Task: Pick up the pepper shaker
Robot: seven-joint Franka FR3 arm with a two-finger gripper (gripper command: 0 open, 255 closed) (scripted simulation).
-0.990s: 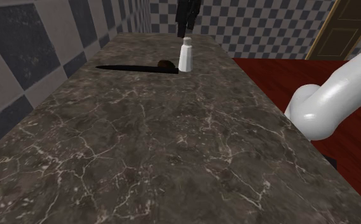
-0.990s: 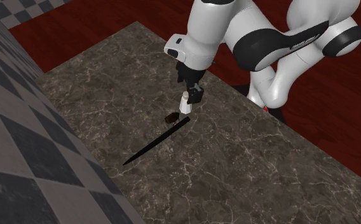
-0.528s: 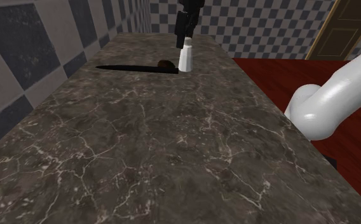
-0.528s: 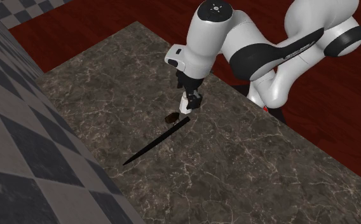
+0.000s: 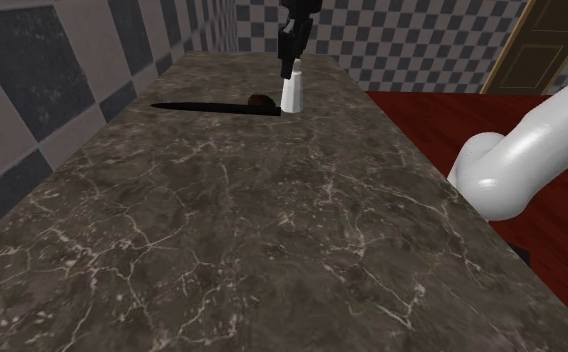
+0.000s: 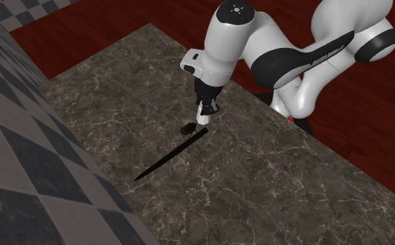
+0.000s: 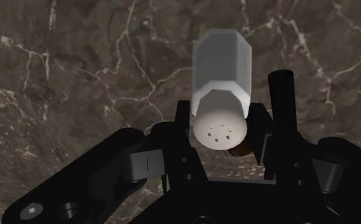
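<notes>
- At the shoulder view's left, a thin black strip (image 5: 202, 106) and a small brown lump (image 5: 262, 101) lie on the dark veined counter (image 5: 272, 230).
- Just beside them, the white pepper shaker (image 5: 292, 92) stands upright on the counter.
- Your end effector (image 7: 218, 124) has narrowed onto the shaker's cap, fingers against both sides. The grip looks made; you have yet to lift.

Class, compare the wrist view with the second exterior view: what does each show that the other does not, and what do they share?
Wrist view: the holes in the pepper shaker's round cap and its faceted white body. Second exterior view: the white arm, the red floor, the checkered wall and a long black thing lying on the counter. Shared: the shaker standing on the dark marbled counter, with the gripper at its top.
</notes>
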